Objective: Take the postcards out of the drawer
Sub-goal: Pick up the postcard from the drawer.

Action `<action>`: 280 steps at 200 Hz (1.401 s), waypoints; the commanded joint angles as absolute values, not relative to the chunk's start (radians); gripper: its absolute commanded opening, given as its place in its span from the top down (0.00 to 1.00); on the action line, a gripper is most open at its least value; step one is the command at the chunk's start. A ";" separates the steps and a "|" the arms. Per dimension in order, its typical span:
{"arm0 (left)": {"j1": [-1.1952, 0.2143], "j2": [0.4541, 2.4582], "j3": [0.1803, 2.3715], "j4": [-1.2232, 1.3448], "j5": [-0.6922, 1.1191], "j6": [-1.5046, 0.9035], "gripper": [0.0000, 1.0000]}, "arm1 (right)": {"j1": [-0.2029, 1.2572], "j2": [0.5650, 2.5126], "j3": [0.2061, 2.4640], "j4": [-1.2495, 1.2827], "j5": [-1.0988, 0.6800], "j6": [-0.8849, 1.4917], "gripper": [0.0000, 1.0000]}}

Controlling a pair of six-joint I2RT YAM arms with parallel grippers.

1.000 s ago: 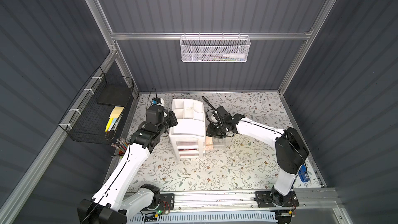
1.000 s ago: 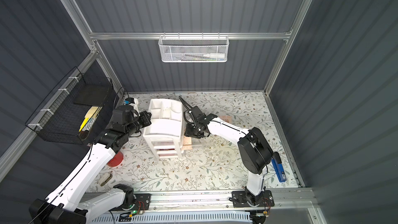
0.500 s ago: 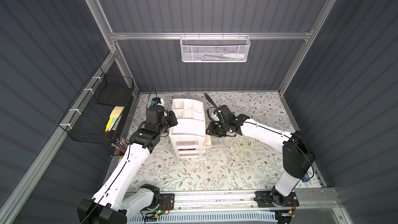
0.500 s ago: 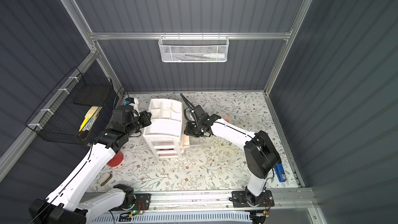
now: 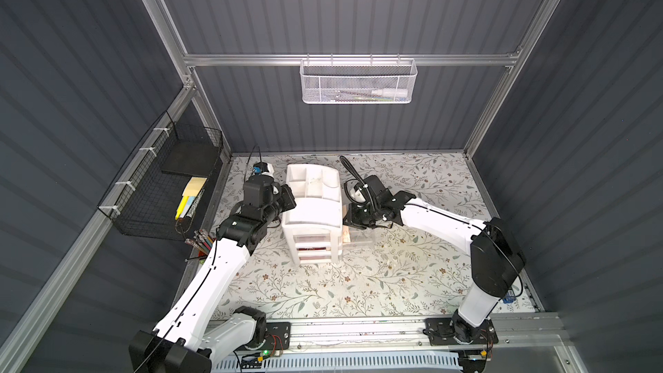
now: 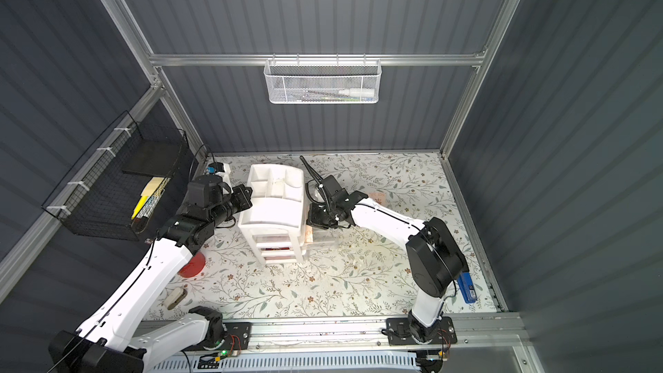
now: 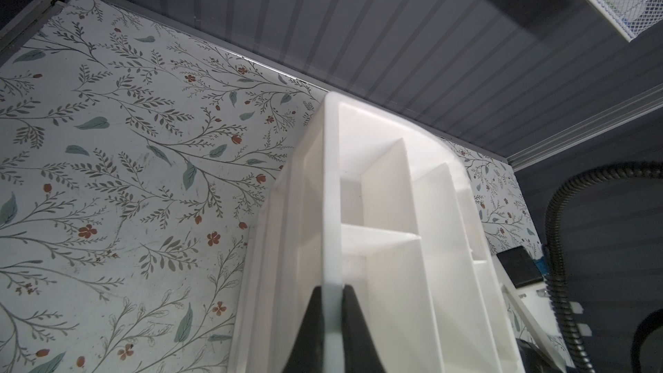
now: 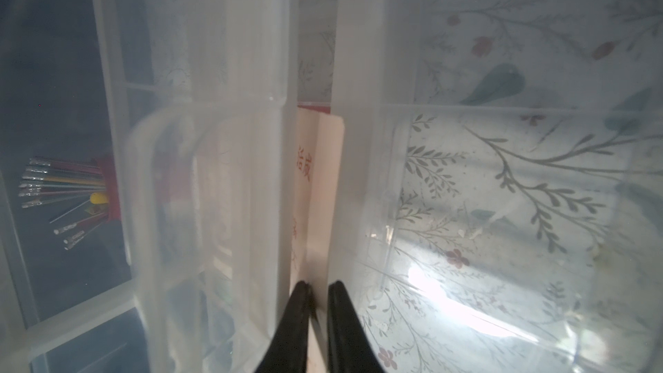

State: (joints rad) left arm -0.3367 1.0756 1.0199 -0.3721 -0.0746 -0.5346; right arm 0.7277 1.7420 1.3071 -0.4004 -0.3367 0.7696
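The postcards (image 8: 323, 159) stand on edge in the clear drawer (image 5: 362, 237). It is pulled out on the right side of the white box (image 5: 312, 209). Your right jaws reach into the drawer, one on each side of a pale peach postcard with red print. The gap between them is small, but you cannot tell if they squeeze it. Your left jaws are clenched on the top rim of the box. A loose card (image 6: 376, 196) lies flat on the table (image 6: 358, 281), just past your right arm (image 6: 380, 215).
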 commanded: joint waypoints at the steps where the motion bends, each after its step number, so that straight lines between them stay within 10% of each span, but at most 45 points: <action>1: -0.330 1.100 0.996 -0.394 -0.077 -0.510 1.00 | 0.734 1.711 1.292 -0.389 -0.337 0.764 0.86; 280: -0.330 1.107 0.996 -0.397 -0.068 -0.508 1.00 | 0.612 1.516 1.263 -0.447 -0.352 0.659 0.99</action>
